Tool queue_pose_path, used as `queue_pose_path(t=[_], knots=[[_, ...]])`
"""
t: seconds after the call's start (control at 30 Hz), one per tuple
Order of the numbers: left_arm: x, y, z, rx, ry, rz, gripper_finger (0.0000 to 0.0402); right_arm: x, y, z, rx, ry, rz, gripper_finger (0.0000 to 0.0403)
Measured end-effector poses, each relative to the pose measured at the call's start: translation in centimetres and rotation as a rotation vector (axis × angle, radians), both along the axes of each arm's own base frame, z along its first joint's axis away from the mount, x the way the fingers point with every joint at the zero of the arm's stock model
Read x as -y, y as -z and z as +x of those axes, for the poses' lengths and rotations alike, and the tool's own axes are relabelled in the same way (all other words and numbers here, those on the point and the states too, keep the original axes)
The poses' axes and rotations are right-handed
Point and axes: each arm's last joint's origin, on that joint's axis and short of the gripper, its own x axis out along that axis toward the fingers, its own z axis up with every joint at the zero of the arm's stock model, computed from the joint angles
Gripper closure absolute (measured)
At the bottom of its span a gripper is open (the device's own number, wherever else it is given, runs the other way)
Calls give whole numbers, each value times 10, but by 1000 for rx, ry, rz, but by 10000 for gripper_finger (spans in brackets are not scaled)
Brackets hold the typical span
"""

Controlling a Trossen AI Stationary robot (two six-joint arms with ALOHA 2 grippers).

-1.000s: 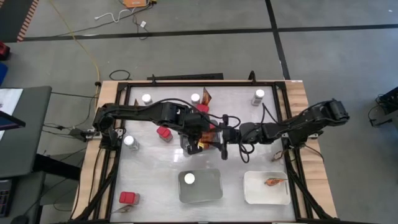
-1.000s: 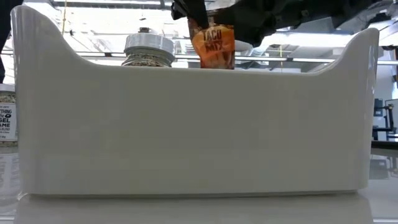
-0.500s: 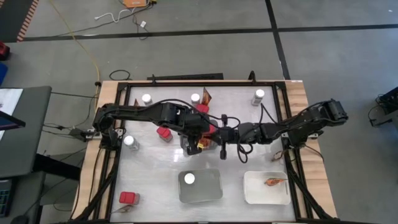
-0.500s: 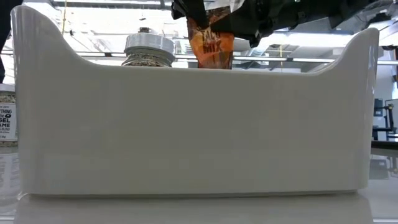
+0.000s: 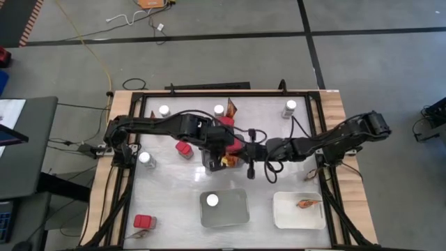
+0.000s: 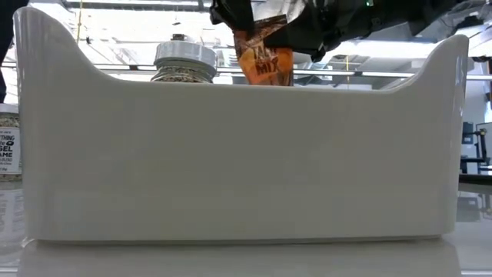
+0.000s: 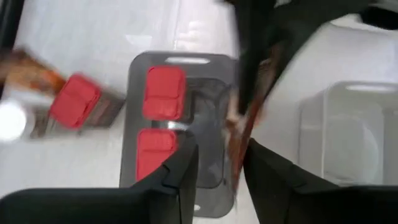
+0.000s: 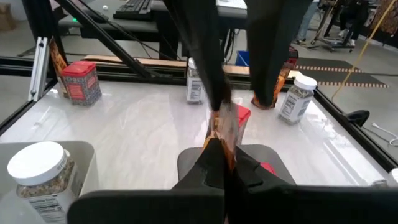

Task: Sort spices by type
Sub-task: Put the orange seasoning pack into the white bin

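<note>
An orange-brown spice packet [image 6: 264, 61] hangs over the middle of the table, above a grey tray [image 7: 134, 124] that holds two red containers [image 7: 165, 93]. My right gripper [image 8: 225, 152] reaches in level from the right and is shut on the packet [image 8: 224, 124]. My left gripper [image 7: 222, 152] comes down slanting from the left; its fingers stand apart on either side of the packet's top. In the high view the two grippers meet at the centre, left gripper [image 5: 226, 155] against right gripper [image 5: 241, 152]. My right gripper pinches the packet's upper part [image 8: 222, 134] between its two fingers, coming level from the table's right side. The packet is seen edge-on, lifted clear, and its printed lower part [image 6: 265, 69] hangs free below the fingers. My left gripper has the packet's edge [image 7: 239, 134] close beside one finger [image 7: 261, 162]; whether that finger touches it I cannot tell.
A pale tray [image 5: 237, 213] at the front holds a white-lidded jar [image 5: 212, 200]; the white tray [image 5: 286, 216] to its right holds a packet [image 5: 306, 203]. Loose jars [image 5: 145, 158], red containers [image 5: 185, 148] and another packet [image 5: 232, 108] stand about the table's left and far parts.
The packet hung straight a second ago. In the low view it now hangs slightly askew, with its top crumpled between the two grippers. Both arms have kept their places.
</note>
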Motion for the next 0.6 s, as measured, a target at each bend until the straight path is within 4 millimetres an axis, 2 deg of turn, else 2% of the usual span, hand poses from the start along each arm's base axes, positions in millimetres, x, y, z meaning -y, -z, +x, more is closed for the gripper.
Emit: queue_pose_path(t=[0.1, 0.2, 0.47, 0.6], knots=[[-6, -4, -5, -2, -36, -8, 277, 1, -7, -8, -13, 10, 27, 388], [-4, -11, -13, -7, -10, 3, 276, 0, -17, -21, -40, 7, 43, 388], [32, -39, -44, 75, 21, 185, 275, -23, -38, -78, -153, 18, 78, 387], [49, -36, -56, 111, 33, 215, 275, -44, -46, -109, -146, 33, 110, 387]])
